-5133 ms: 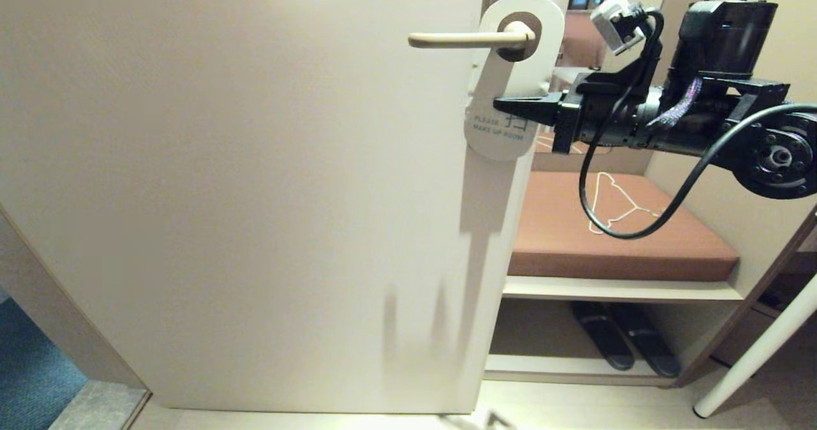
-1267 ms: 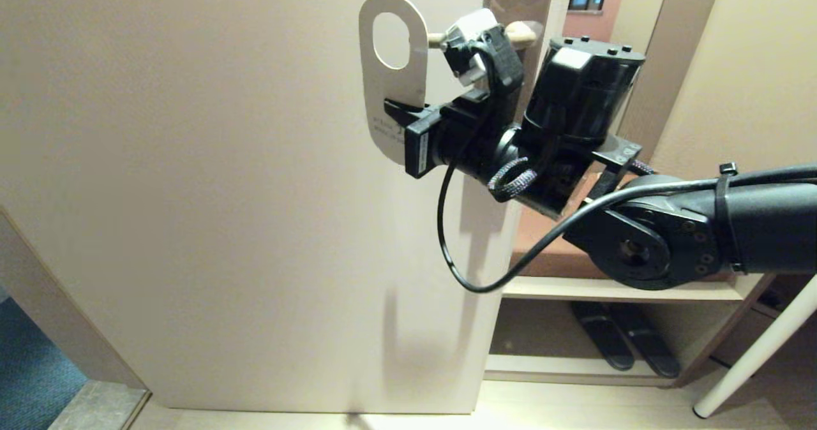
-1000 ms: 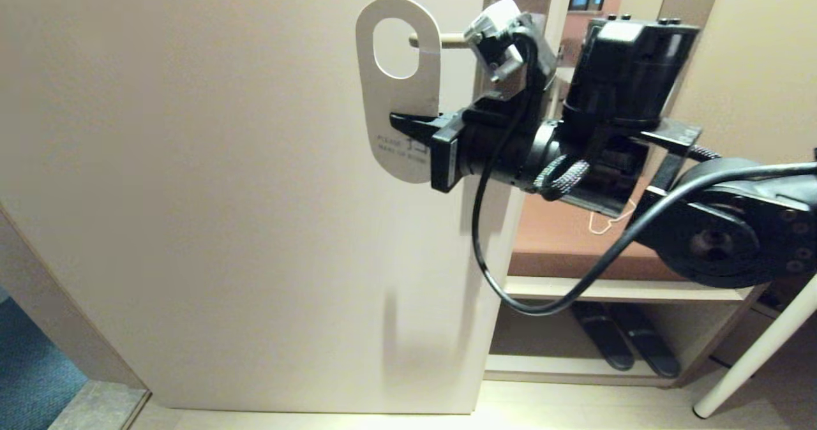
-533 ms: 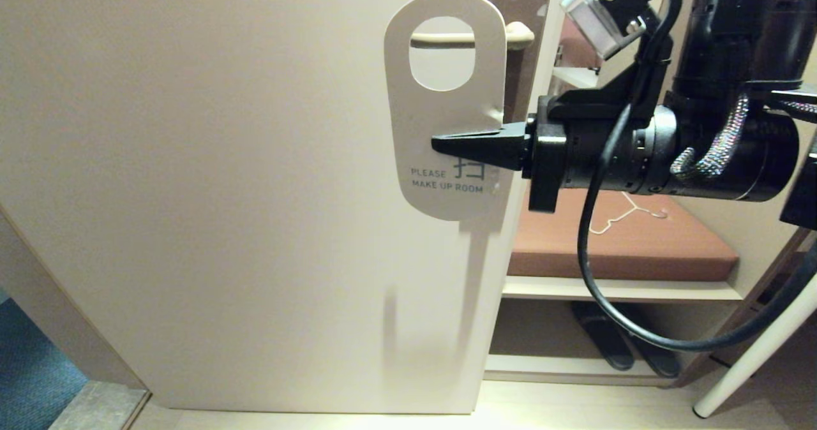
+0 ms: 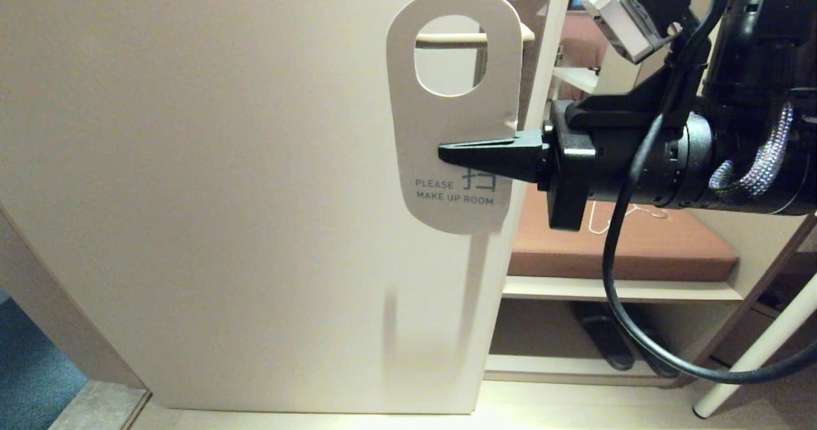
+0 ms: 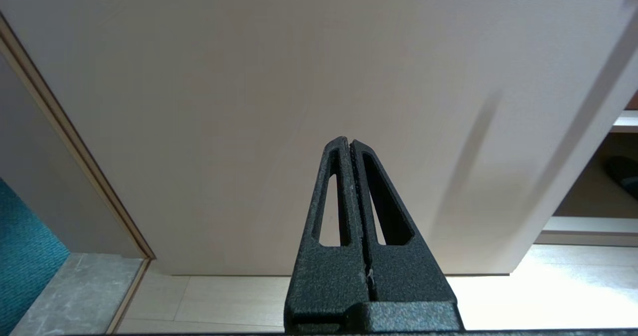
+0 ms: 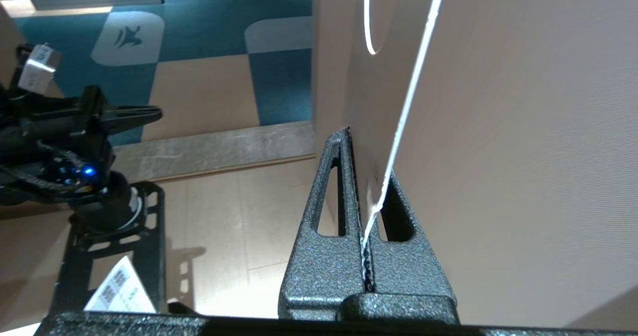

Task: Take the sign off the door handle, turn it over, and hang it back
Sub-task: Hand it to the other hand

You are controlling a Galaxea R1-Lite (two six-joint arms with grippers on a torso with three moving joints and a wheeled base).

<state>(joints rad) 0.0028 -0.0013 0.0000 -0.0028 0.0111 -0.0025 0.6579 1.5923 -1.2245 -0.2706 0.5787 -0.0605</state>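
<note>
A pale beige door point(image 5: 223, 194) fills most of the head view, standing open beside a shelf unit with a brown cushioned bench point(image 5: 644, 245). The right arm reaches in level from the right, its black right gripper point(image 5: 447, 152) pointing toward the door, fingers closed flat on the right-hand edge of the sign point(image 5: 454, 117) at about mid-height. The sign hangs upright in front of the door, long axis vertical, oval hole at the top and rounded end pointing down. Its white face, printed "PLEASE MAKE UP ROOM", is turned toward the head camera. The door handle point(image 5: 447, 37), a slim beige horizontal bar, shows through the top of the oval hole; whether the bar passes through the hole or merely lies behind it cannot be told. The right wrist view shows the sign point(image 7: 408, 96) edge-on, a thin white line pinched between the closed fingers of the right gripper point(image 7: 366, 196). The left gripper point(image 6: 351, 144) is parked low, facing the lower part of the door, its fingers pressed together on nothing. A thin white wire hanger point(image 5: 632, 216) lies on the bench.
</note>
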